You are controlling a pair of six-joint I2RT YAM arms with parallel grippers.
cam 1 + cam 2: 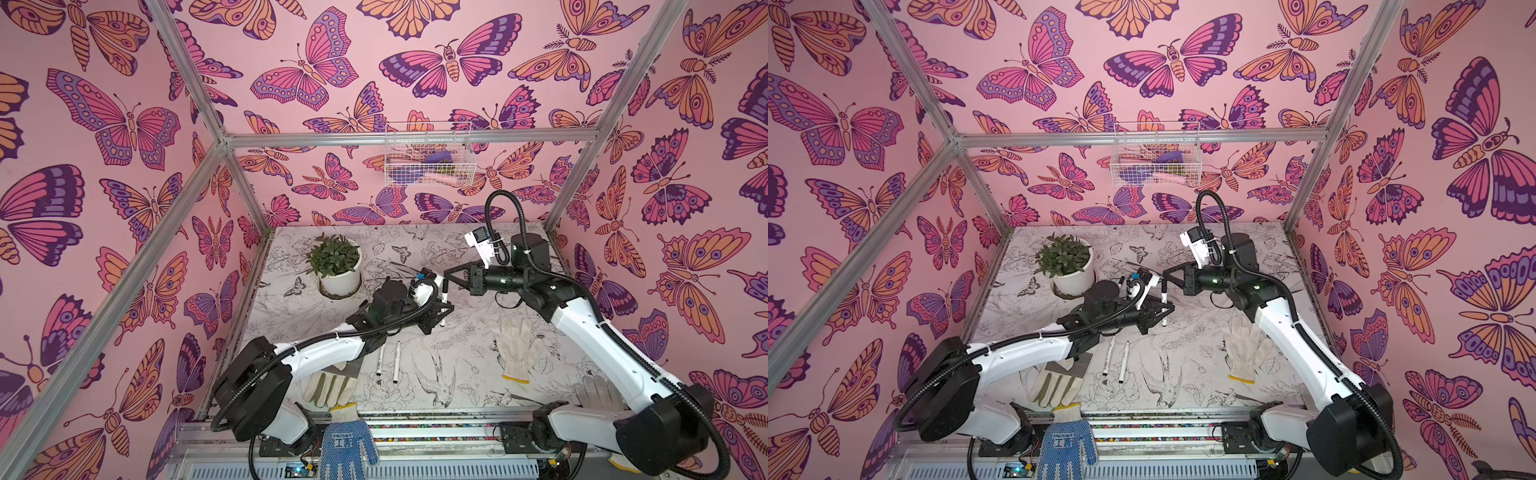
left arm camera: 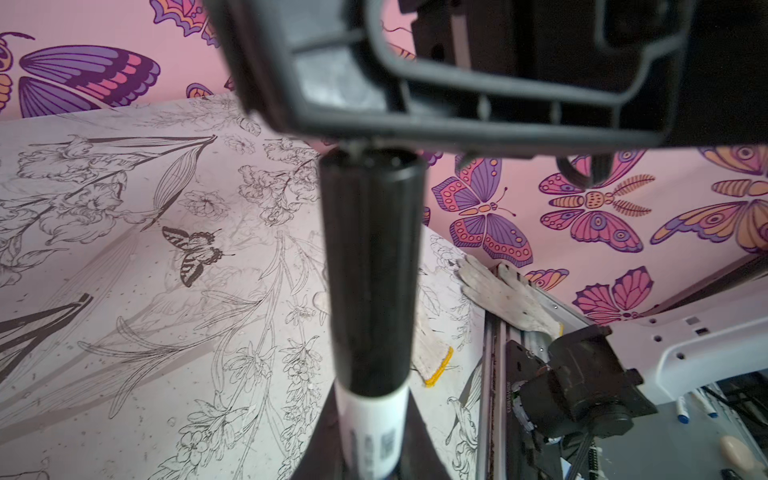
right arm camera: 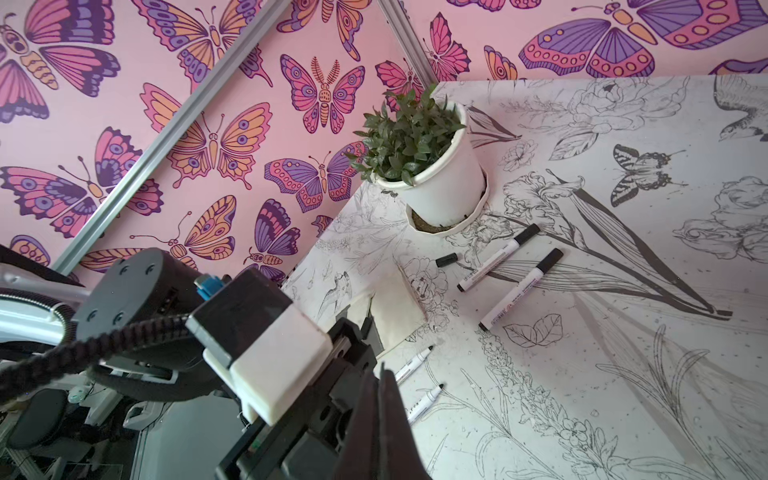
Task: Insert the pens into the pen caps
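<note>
I see five pens: my left gripper (image 1: 444, 309) clamps one capped pen (image 1: 444, 293). Two capped pens (image 3: 498, 257), two bare pens (image 3: 411, 361) and one loose cap (image 3: 446, 259) lie on the desk (image 3: 623, 374). My right gripper (image 1: 446, 273) is closed and empty.

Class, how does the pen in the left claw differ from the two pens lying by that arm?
The held pen wears a black cap; the lying pens show bare dark tips. The left claw grips the held pen; the lying pens rest loose on the table. All have white barrels.
</note>
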